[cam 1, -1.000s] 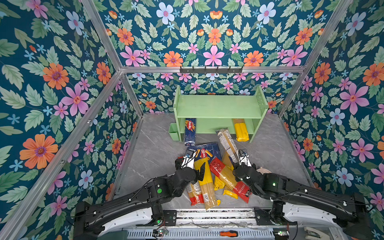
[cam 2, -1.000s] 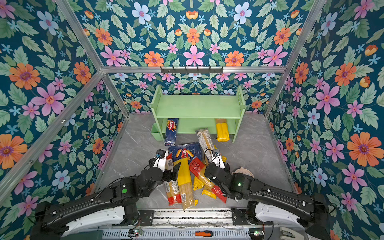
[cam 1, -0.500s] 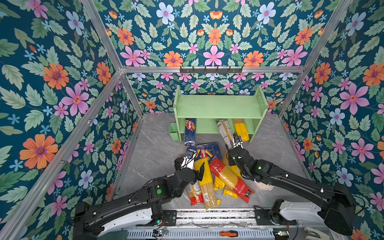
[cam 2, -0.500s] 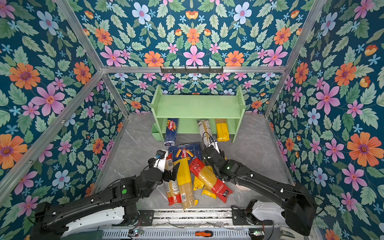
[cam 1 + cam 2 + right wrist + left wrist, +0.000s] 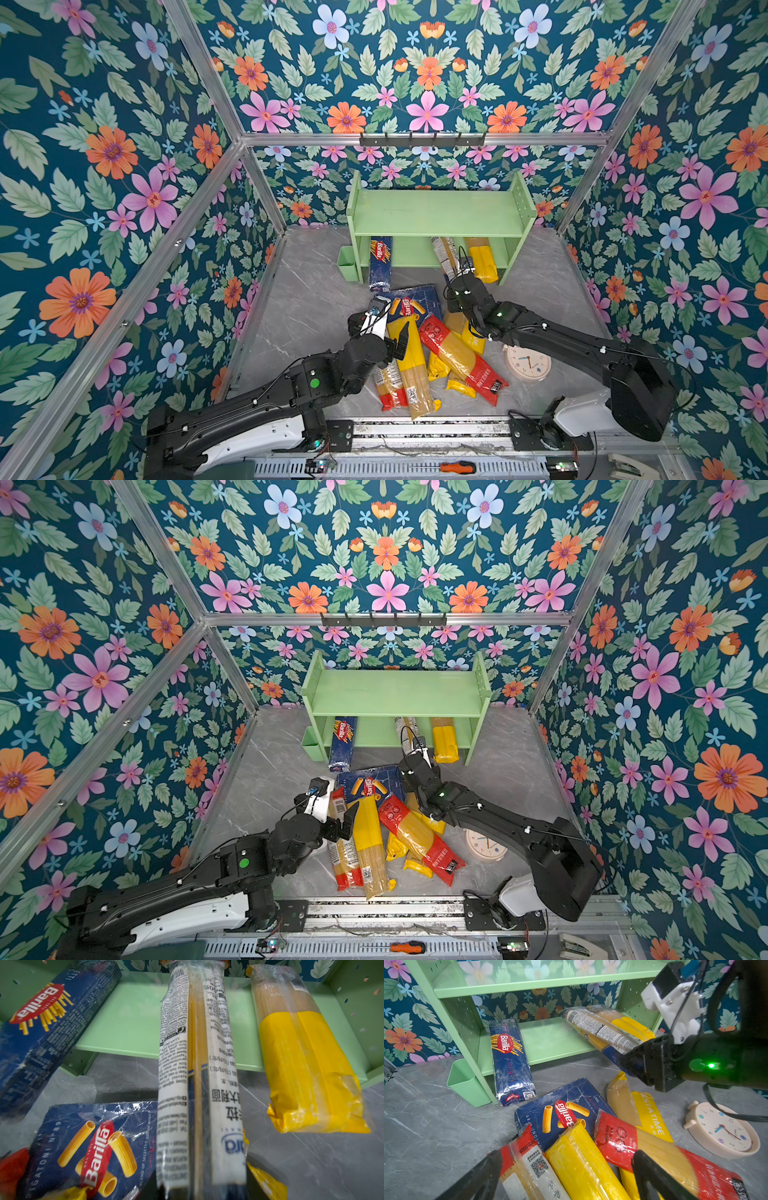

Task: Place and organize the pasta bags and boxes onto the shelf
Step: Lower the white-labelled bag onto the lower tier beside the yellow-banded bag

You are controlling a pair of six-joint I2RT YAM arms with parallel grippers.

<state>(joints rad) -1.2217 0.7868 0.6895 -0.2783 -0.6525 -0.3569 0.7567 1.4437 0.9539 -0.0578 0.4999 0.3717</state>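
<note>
**Top views.** Pale green shelf (image 5: 436, 212) stands at the back wall. On its lower tier, in both top views: spaghetti box (image 5: 380, 264) at the left, near end hanging out over the table (image 5: 307, 299); yellow-ended bag (image 5: 482, 262) at the right, near end jutting past the edge. Between them lies the white-labelled bag (image 5: 442, 251), far end on the lower tier, near end under the tip of the right arm (image 5: 540, 332). Rigatoni box (image 5: 419, 297) lies flat on the table before the shelf, with loose bags piled over its near edge. Left fingers (image 5: 404, 334) are over the left of that pile. Clock (image 5: 528, 361) lies beside the pile.

**Left wrist.** Left fingers wide apart, straddling a red-ended bag (image 5: 527, 1159) and a yellow bag (image 5: 581, 1163); cannot tell whether they touch. Right fingers (image 5: 635, 1061) clamped on the dark blue end of the white-labelled bag, which slants down onto the lower tier close against the yellow-ended bag.

**Right wrist.** White-labelled bag runs straight out from the fingers to the lower tier. Green board shows on each side of it. Spaghetti box on one side, yellow-ended bag on the other, rigatoni box close under the near end
</note>
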